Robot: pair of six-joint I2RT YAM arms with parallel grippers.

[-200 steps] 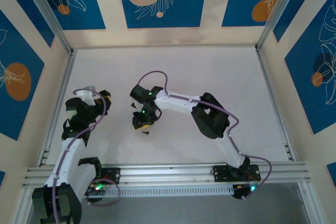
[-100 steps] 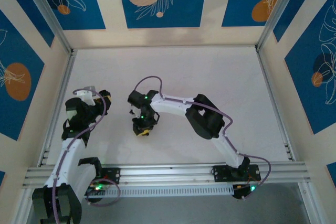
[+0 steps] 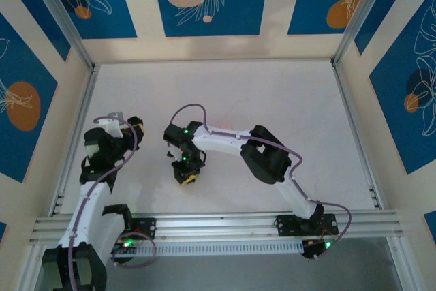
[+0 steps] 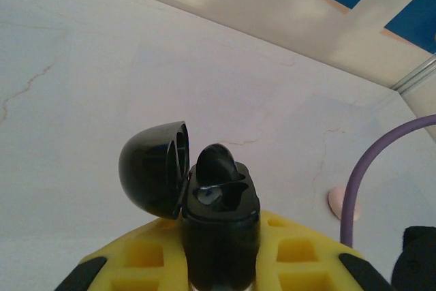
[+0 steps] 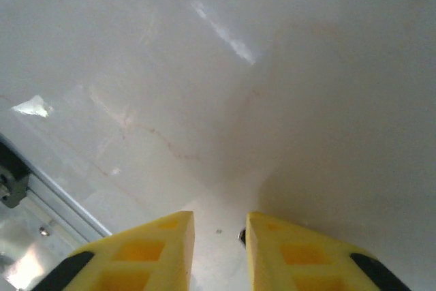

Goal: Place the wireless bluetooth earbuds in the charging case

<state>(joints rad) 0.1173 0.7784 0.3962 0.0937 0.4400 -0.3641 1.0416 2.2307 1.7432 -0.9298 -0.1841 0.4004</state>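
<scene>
My left gripper (image 4: pixel 218 226) is shut on the charging case (image 4: pixel 219 253), a small black case held upright between the yellow fingers. Its lid (image 4: pixel 153 168) hangs open to the left. One black earbud (image 4: pixel 216 161) sits in the far slot, and the near slot looks hollow. In the top view the left gripper (image 3: pixel 135 127) stays at the left. My right gripper (image 3: pixel 187 175) points down at the table in the middle. Its yellow jaws (image 5: pixel 219 217) stand a narrow gap apart with bare table between them. A tiny dark bit (image 5: pixel 242 236) shows at the right finger's inner edge, too small to identify.
A pink disc (image 4: pixel 338 202) lies on the white table to the right of the case. A purple cable (image 4: pixel 361 175) arcs past it. A metal rail (image 5: pixel 41 195) runs along the near edge, close to the right gripper. Walls enclose the table.
The right gripper has moved a little toward the near edge and lower to the table, and its jaws have narrowed. The left arm has stayed still with the case.
</scene>
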